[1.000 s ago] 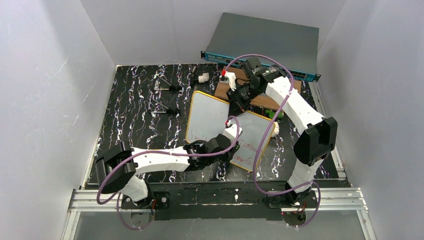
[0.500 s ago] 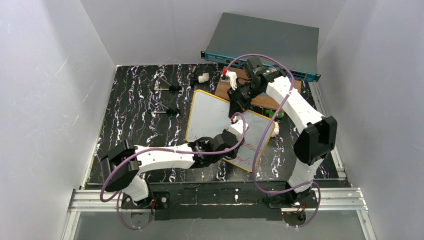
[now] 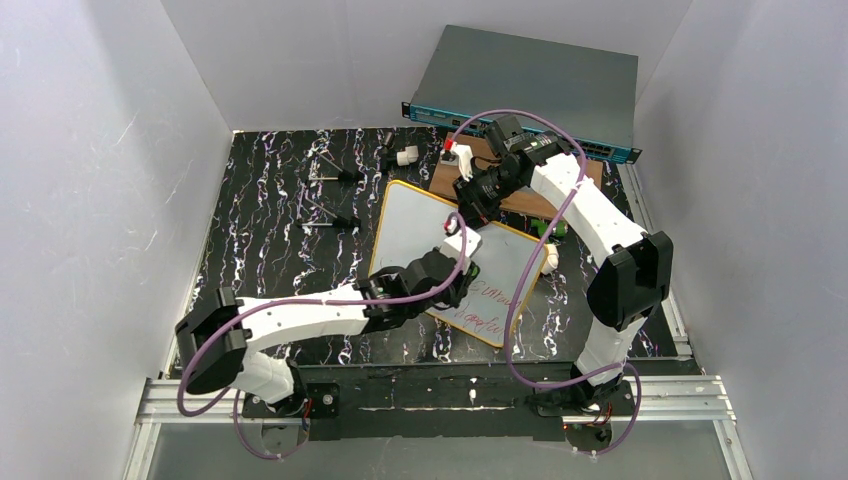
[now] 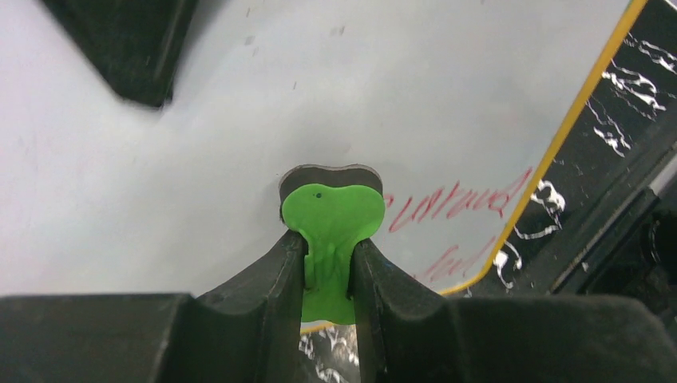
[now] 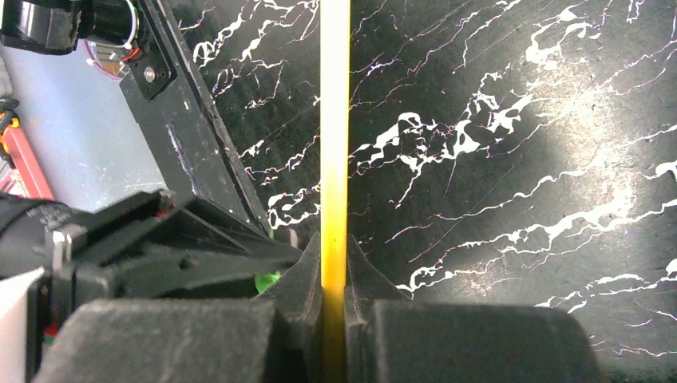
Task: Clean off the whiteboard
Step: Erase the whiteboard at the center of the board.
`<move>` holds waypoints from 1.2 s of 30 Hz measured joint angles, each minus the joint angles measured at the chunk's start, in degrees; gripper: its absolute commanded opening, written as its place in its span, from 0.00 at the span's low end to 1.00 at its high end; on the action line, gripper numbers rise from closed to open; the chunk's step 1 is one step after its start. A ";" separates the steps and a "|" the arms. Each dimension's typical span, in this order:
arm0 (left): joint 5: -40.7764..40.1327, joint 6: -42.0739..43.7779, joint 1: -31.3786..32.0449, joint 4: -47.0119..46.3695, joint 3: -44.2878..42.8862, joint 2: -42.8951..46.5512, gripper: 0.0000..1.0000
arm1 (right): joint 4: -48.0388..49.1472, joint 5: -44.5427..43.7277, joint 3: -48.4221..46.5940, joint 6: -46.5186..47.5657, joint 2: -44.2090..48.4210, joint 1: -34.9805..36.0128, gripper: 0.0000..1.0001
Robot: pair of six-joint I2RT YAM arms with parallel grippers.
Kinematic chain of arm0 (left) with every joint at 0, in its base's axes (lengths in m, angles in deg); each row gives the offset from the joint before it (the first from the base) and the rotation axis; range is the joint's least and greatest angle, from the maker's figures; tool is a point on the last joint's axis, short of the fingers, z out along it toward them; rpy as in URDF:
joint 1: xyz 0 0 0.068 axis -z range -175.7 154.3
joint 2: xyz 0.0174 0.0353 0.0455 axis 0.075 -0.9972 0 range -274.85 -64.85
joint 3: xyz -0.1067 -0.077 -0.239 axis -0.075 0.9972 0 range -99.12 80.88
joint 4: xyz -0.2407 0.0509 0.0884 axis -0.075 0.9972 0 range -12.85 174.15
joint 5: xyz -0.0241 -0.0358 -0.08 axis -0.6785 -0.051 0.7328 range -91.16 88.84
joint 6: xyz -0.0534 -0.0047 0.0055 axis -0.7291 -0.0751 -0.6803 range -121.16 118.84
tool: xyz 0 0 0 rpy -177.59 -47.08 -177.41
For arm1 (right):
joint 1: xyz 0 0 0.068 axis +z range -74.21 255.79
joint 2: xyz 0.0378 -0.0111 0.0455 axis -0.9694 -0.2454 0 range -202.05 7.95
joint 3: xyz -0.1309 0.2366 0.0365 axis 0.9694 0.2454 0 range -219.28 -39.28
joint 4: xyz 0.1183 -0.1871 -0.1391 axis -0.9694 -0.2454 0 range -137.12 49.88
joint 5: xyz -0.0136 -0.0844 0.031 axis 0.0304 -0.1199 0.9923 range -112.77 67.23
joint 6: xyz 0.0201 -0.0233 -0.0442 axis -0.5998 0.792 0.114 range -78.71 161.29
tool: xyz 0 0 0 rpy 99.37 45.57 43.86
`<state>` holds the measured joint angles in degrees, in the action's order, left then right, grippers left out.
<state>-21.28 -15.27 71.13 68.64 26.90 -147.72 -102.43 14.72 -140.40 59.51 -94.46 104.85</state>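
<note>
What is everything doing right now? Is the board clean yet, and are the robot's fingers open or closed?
whiteboard: mostly wiped, not clean yet.
red writing: left on the whiteboard by its yellow edge, right beside the eraser.
green eraser: pinched by its handle, dark pad against the whiteboard.
left fingers: shut on the green eraser.
right fingers: shut on the whiteboard's yellow edge.

The black marbled tabletop (image 3: 260, 230) carried a whiteboard (image 3: 415, 225) with red writing, a wooden board (image 3: 520, 205), two black-handled tools (image 3: 335, 175) and a small white piece (image 3: 405, 157).
</note>
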 measured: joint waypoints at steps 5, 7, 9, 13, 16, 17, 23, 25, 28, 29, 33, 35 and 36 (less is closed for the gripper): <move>3.63 -2.10 -0.28 1.64 4.07 4.90 0.00 | 0.02 0.24 0.09 -0.04 -0.09 0.00 0.01; 4.85 -2.89 -0.28 1.68 4.87 4.90 0.00 | 0.02 0.26 0.09 -0.02 -0.09 0.00 0.01; 5.95 -3.63 -0.28 1.99 5.73 4.37 0.00 | 0.02 0.26 0.09 -0.02 -0.11 0.00 0.01; 6.84 -4.57 -0.28 2.54 5.90 2.19 0.00 | 0.02 0.26 0.09 -0.02 -0.11 0.00 0.01; 7.28 -5.40 -0.04 2.62 5.90 0.15 0.00 | 0.02 0.26 0.09 -0.02 -0.11 0.00 0.01; 7.30 -5.66 0.07 2.64 5.90 -0.42 0.00 | 0.02 0.26 0.09 -0.02 -0.11 0.00 0.01; 7.34 -7.43 1.92 2.62 6.03 -3.48 0.00 | 0.02 0.31 0.09 -0.02 -0.11 0.00 0.01; 7.04 -7.56 2.23 2.62 6.03 -3.98 0.00 | 0.02 0.33 0.11 -0.02 -0.11 0.00 0.01; 5.84 -7.32 2.45 3.02 5.92 -4.07 0.00 | 0.00 0.33 0.09 -0.02 -0.11 0.00 0.01; 5.20 -6.97 2.45 3.19 5.66 -4.11 0.00 | 0.02 0.33 0.09 -0.02 -0.11 0.00 0.01; 3.19 -5.22 2.40 4.63 3.15 -4.68 0.00 | 0.02 0.33 0.09 -0.02 -0.11 0.00 0.01; 2.86 -4.09 2.25 5.55 1.22 -5.09 0.00 | 0.09 0.31 0.11 0.00 -0.11 -0.02 0.01; 2.75 -3.58 2.10 5.88 0.42 -5.14 0.00 | 0.09 0.28 0.09 0.00 -0.11 -0.04 0.01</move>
<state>-18.52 -18.86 73.22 74.52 27.31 -152.86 -102.34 15.01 -140.31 59.51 -94.57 104.81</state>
